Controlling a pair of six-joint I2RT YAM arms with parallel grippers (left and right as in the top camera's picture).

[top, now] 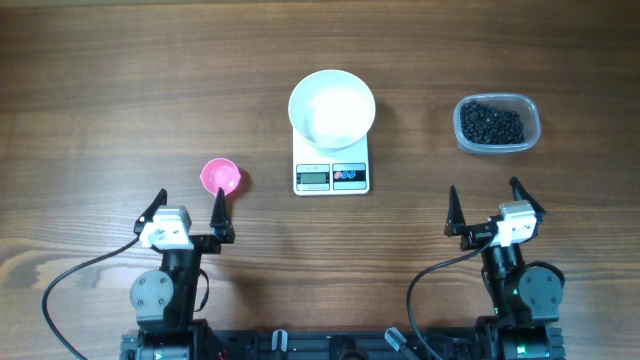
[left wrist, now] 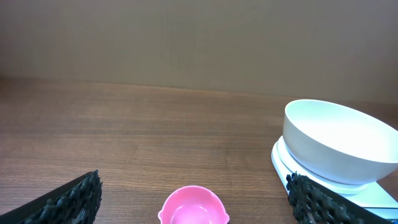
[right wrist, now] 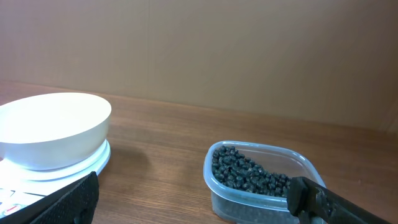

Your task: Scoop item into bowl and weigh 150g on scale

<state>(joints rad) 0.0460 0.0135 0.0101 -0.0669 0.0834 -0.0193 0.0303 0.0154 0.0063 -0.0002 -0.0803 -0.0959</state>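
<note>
- The black beads point(top: 491, 125) are lying in the clear plastic tub point(top: 536, 122) at the far right of the bench point(top: 100, 100). They are well apart from the white bowl point(top: 332, 110), which is sitting empty on the digital scale point(top: 331, 176) at centre.
- The pink scoop cup point(top: 221, 177) is standing mouth-up left of the scale, on the opposite side from the tub. Any loaded scoop is therefore likely crossing open bench, and round beads spilling there are rolling away freely.
- The tub looks light. A scoop pushing into the beads is liable to be sliding or tipping it unless it is being braced.
- The cup is small and smooth-walled, so an off-centre pinch is risking it twisting or popping out.
- Any contact with the bowl or scale during pouring is corrupting the reading or shifting the bowl over the display. Pouring a full scoop near the target is risking overshoot.
- The left end effector point(top: 190, 193) and right end effector point(top: 483, 188) are both hovering near the front edge with fingers spread wide, holding nothing.
</note>
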